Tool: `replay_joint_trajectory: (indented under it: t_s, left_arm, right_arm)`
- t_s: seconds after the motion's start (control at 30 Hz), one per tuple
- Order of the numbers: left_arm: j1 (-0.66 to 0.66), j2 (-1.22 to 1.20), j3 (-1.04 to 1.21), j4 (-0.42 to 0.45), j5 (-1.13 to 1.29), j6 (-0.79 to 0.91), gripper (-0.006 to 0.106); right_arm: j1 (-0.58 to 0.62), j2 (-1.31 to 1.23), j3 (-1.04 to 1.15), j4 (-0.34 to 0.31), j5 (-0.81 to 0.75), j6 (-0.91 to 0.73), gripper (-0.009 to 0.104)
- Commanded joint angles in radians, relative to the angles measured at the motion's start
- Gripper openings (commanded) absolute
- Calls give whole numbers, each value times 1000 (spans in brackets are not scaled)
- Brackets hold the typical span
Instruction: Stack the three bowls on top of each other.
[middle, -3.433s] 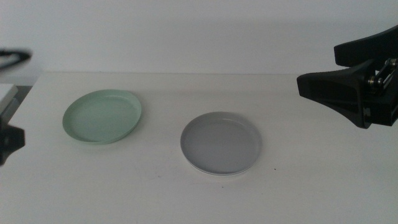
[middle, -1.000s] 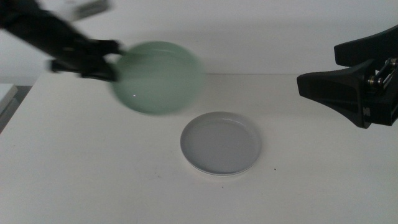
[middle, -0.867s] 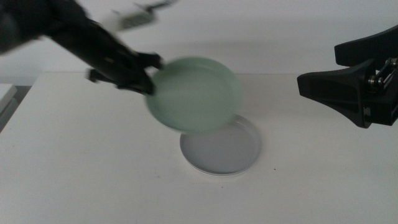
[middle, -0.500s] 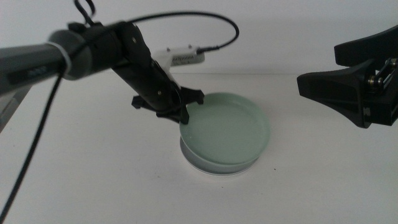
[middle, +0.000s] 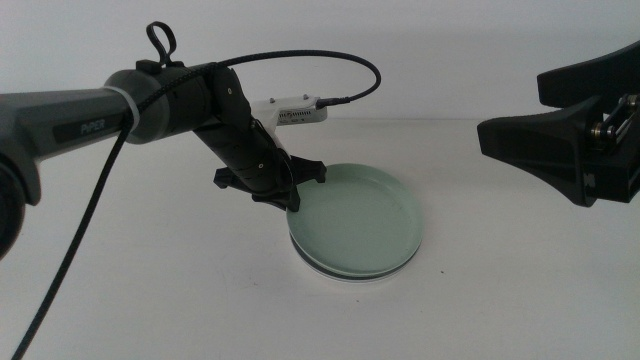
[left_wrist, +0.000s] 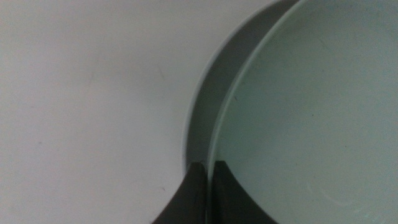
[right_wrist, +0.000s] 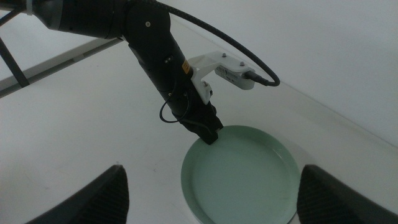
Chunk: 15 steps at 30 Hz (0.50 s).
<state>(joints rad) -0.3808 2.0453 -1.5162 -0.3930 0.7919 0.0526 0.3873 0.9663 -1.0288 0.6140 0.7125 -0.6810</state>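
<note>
Gripping the green bowl (middle: 358, 218) by its left rim, left gripper (middle: 296, 194), reaching in from the left over the table (middle: 150, 290). Jaws pinched on that rim, one inside and one outside, seen plainly in the left wrist view (left_wrist: 209, 177). Bowl sitting on the grey bowl (middle: 312, 257), offset a little so a sliver of grey rim peeks out at the front left. Beneath that, a thin pale edge in the middle view, possibly the white bowl; cannot tell for sure.

From the left wrist: green bowl (left_wrist: 311, 118) filling the right part of the frame, and a dark crescent of grey bowl (left_wrist: 202, 106) exposed beside it, much wider than the middle view suggests. No lower layer separable here.

From the right wrist: whole scene from above and afar, left gripper (right_wrist: 210, 133) at the green bowl's (right_wrist: 239, 177) far rim, a white camera module (right_wrist: 227, 67) and black cable (right_wrist: 217, 37) on the arm. Grey bowl barely distinguishable in this view.

Right gripper (middle: 560, 140) held high at the right side, well apart from the stack, jaws spread wide (right_wrist: 211, 193), holding nothing.
</note>
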Motion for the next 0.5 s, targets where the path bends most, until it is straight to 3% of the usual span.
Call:
replay_joint_trajectory:
  t_s: [0.0,0.23,0.33,0.47]
  left_arm:
    - [-4,-8,0,-9,-15,-7,-2]
    - [-4,-8,0,2,-33,-1,26]
    - [-4,-8,-2,11,-40,-1,48]
    - [-4,-8,-18,27,-30,0,87]
  right_arm:
    - [1,-3,0,2,-8,-7,91]
    - [1,-3,0,2,-8,-7,91]
    - [1,-3,0,2,-8,-7,91]
    - [1,-3,0,2,-8,-7,91]
